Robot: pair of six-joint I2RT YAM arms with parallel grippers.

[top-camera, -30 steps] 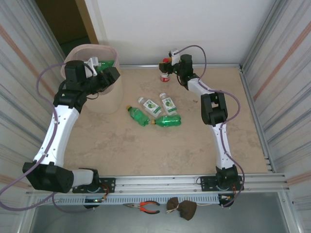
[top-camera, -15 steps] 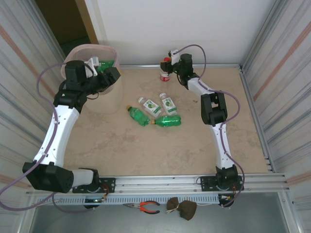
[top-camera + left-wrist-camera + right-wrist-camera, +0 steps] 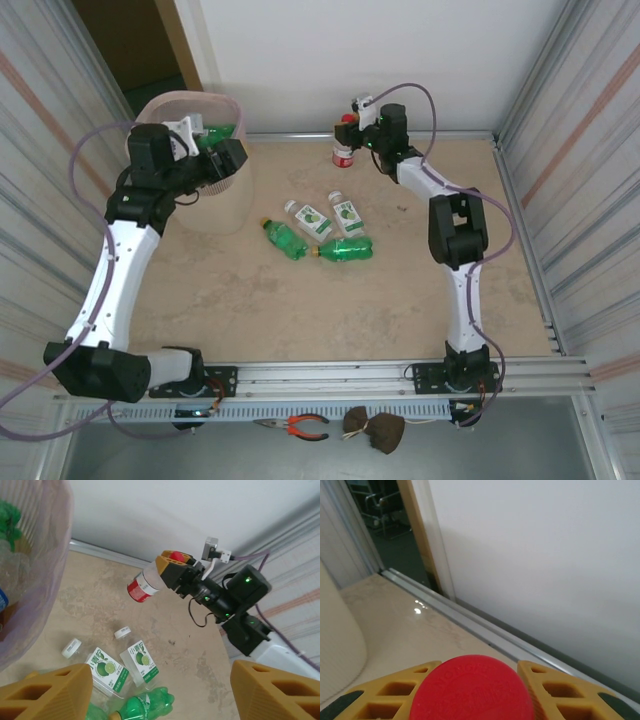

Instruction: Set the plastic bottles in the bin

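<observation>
My right gripper [image 3: 352, 124] is shut on the red cap [image 3: 470, 690] of a clear bottle with a red label [image 3: 144, 583], which hangs tilted by the back wall. Its yellow fingers [image 3: 560, 695] press both sides of the cap. My left gripper [image 3: 162, 695] is open and holds nothing; it hovers at the bin's right rim [image 3: 232, 108]. Green bottles [image 3: 9, 525] lie inside the bin [image 3: 45, 595]. On the table lie two clear lime-label bottles [image 3: 308, 218] [image 3: 346, 213] and two green bottles [image 3: 285, 238] [image 3: 345, 249].
Corrugated metal walls close in both sides, and a white wall with a metal sill [image 3: 430, 135] runs along the back. Pliers [image 3: 300, 427] and a brown object [image 3: 375, 430] lie in front of the base rail. Bare tabletop [image 3: 330, 310] spreads in the near half.
My right gripper has closed on the red cap and its wrist has shifted right, tilting the bottle. My left gripper's jaws have spread a little wider at the bin.
</observation>
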